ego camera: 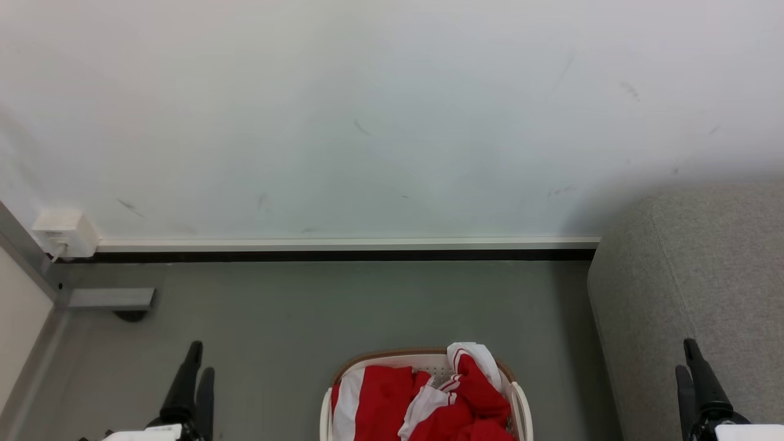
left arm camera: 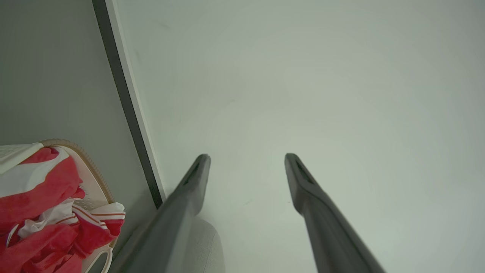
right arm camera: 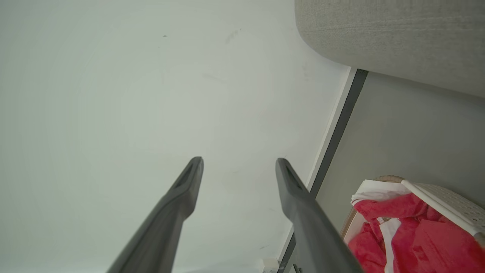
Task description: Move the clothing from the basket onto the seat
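Note:
Red clothing with white stripes (ego camera: 429, 401) fills the white basket (ego camera: 326, 410) at the bottom centre of the head view, on the grey floor. The clothing (left arm camera: 41, 212) and basket rim (left arm camera: 93, 172) also lie at the lower left of the left wrist view, and the clothing (right arm camera: 420, 235) with the basket (right arm camera: 443, 201) at the lower right of the right wrist view. The grey seat (ego camera: 704, 294) stands to the right of the basket. My left gripper (ego camera: 196, 367) is raised left of the basket, open and empty (left arm camera: 246, 161). My right gripper (ego camera: 689, 361) hangs before the seat, open and empty (right arm camera: 238, 165).
A white wall (ego camera: 367, 110) with a dark skirting strip (ego camera: 343, 254) runs behind the basket. A white socket box (ego camera: 64, 233) and a grey metal bracket (ego camera: 110, 298) sit at the left by a door frame. The seat's rounded edge (right arm camera: 379, 41) crosses the right wrist view's top.

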{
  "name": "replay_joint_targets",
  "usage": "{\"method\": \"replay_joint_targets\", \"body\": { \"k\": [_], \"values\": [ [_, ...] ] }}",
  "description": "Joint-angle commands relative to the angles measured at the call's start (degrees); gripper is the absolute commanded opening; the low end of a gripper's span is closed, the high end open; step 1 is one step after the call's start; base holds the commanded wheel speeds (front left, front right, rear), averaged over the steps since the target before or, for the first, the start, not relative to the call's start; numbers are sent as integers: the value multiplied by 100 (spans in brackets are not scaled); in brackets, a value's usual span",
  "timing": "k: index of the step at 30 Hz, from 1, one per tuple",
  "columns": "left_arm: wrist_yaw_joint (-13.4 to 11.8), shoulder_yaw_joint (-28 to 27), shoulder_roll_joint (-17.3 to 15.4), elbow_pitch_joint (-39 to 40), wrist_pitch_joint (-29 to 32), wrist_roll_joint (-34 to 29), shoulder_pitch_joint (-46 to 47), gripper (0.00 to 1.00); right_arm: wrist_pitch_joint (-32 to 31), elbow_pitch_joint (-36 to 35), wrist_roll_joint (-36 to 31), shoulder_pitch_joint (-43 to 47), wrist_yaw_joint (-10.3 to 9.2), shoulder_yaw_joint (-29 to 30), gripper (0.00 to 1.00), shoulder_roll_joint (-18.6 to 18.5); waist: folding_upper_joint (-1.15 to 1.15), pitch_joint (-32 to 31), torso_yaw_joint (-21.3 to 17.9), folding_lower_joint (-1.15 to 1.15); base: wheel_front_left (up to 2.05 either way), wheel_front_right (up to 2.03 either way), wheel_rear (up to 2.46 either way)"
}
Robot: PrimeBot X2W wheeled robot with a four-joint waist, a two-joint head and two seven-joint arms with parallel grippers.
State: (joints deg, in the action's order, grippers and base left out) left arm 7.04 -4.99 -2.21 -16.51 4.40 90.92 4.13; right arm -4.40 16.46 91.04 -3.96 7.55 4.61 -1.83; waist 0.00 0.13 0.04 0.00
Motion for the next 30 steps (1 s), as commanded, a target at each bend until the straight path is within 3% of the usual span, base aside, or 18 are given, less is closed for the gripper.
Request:
{"method": "replay_joint_targets", "body": {
  "k": [1,11,30],
  "values": [
    [17,21,-31,65,-81,-77,83,100,78,-84,-150,-88,-1,-38,100,-42,0,0,1,0,0,0,0],
    [-43,114,-38,94,-342,-651,70,100,340,-130,-1075,-77,-2,-176,100,-54,0,-7,5,0,0,0,0],
    [-225,320,-52,268,-769,-2648,-4,100,769,-373,-3839,62,-4,-365,100,-75,0,-72,55,0,0,0,0]
  ]
}}
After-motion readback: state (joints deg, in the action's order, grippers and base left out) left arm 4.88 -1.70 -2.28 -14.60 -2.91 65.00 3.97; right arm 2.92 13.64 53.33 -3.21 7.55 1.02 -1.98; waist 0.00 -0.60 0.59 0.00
